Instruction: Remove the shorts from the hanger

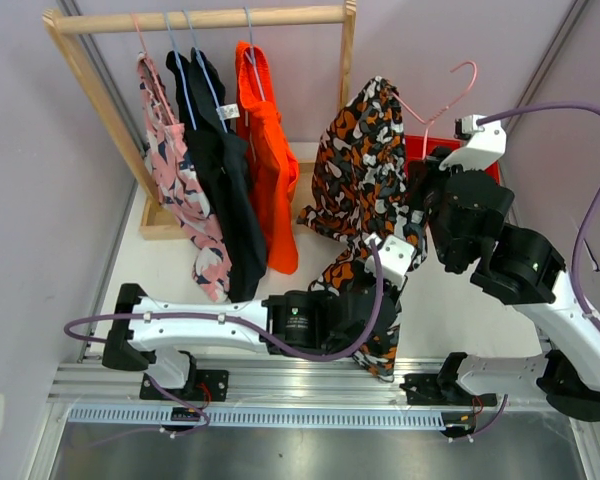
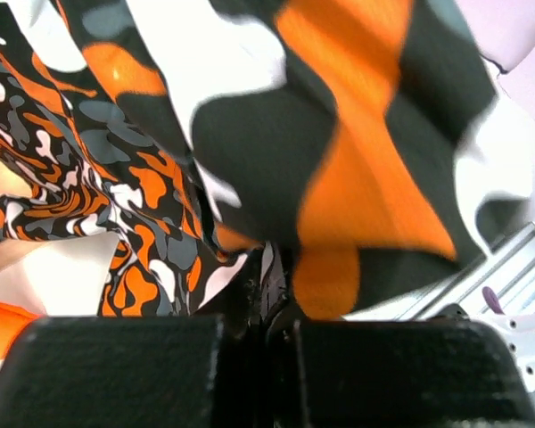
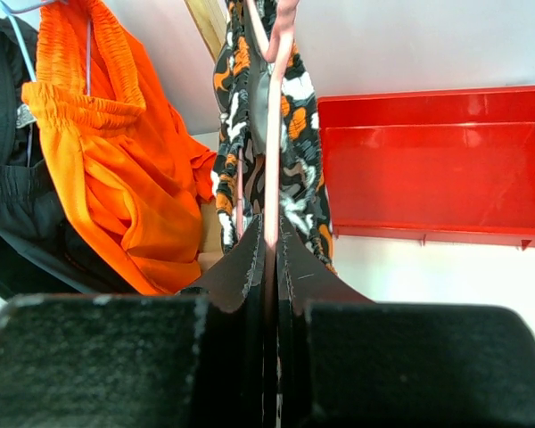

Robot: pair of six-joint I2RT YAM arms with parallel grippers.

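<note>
Plainly, the right gripper [image 3: 269,259] is closed on the thin pink wire hanger [image 3: 274,134], whose wire is seen running up towards 12 o'clock from between the jaws in the right wrist view. The left gripper [image 2: 269,303] is pinched shut on a fold of the orange, black, white and grey patterned shorts [image 2: 339,134], low on the cloth.

The shorts [image 1: 365,170] are draped on the hanger [image 1: 450,95], which is held clear of the pale wooden clothes rack [image 1: 200,18]. From the overhead camera, the cloth is seen trailing down towards 6 o'clock beneath the left arm. The shallow red plastic tray [image 3: 428,98] lies at 3 o'clock of the hanger, and the plain orange garment [image 1: 265,150] hangs on the rack at 9 o'clock.

Several failures can be expected. The thin wire may be twisted or dragged out of the right jaws if the cloth is pulled hard towards 6 o'clock. Only a small fold seems to be held by the left jaws, so it may be lost under tension. The waistband may be caught on a hanger shoulder if the pull is not angled sideways. Cloth hanging beneath the left arm may be snagged by its joints.
</note>
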